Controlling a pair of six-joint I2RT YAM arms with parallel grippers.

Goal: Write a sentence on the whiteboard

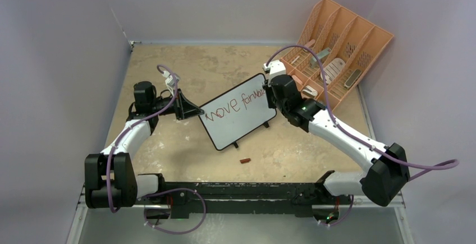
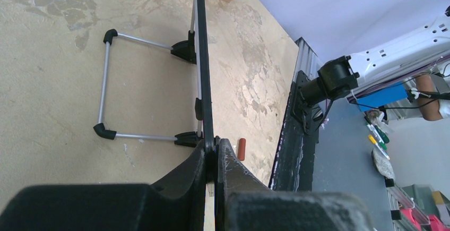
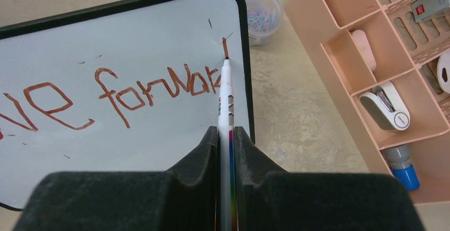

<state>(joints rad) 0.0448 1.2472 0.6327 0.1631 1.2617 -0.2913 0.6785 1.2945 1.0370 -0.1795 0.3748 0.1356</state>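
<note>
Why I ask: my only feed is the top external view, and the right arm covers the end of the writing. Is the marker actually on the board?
Observer: It looks so. In the right wrist view, the marker in the right hand has its tip on the whiteboard, at the lower end of a short stroke just after "forwar".
Operator: How is the left hand holding the board?
Observer: The left hand is shut on the board's rim. The left wrist view shows the board edge-on between its fingers.
Operator: What is behind the board?
Observer: A wire stand with black corner pieces extends from its back.
</note>
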